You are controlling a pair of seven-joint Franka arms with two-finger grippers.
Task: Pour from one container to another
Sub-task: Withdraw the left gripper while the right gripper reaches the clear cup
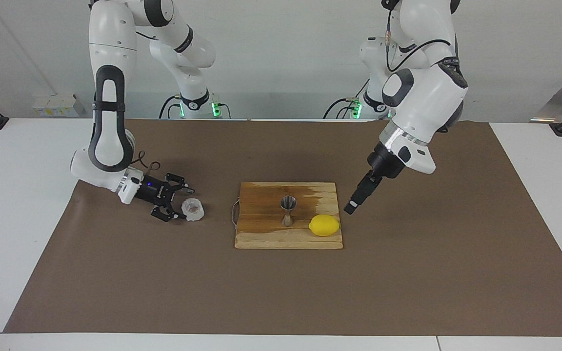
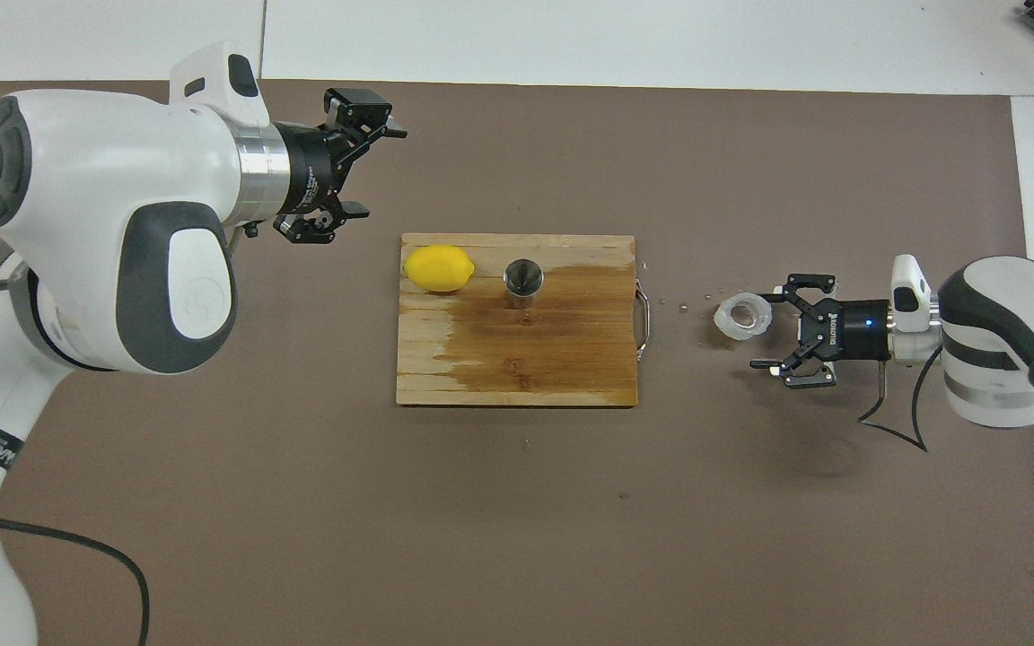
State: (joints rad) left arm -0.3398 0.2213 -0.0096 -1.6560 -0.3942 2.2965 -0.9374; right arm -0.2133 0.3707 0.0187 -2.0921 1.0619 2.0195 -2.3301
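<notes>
Wooden rectangular cutting board (image 1: 266,236) (image 2: 571,377) with a wire handle, partly darkened by wet, lies on the brown paper mat (image 1: 408,282) (image 2: 750,161) that covers the white table (image 1: 12,204) (image 2: 571,36); it serves as the landmark here. Small shiny steel hourglass-shaped jigger (image 1: 288,210) (image 2: 523,278): upright on the board, open cone upward, in the part of the board farther from the robots. Yellow lemon (image 1: 324,225) (image 2: 438,268): on the board, beside the jigger toward the left arm's end of the table, at the board's edge. Small squat translucent whitish cup with a crinkled wall (image 1: 193,209) (image 2: 744,316): upright on the mat, off the board, near its handle end toward the right arm's end of the table; a few droplets lie on the mat between cup and handle. Right tool (image 1: 172,202) (image 2: 784,325): low over the mat, slanting down, its fingers spread wide, the tips just beside the cup on the side away from the board, one finger alongside the cup's rim; whether it touches the cup cannot be told. Left tool (image 1: 351,204) (image 2: 357,170): raised over the mat off the board's lemon end, pointing down, fingers apart, holding nothing.
</notes>
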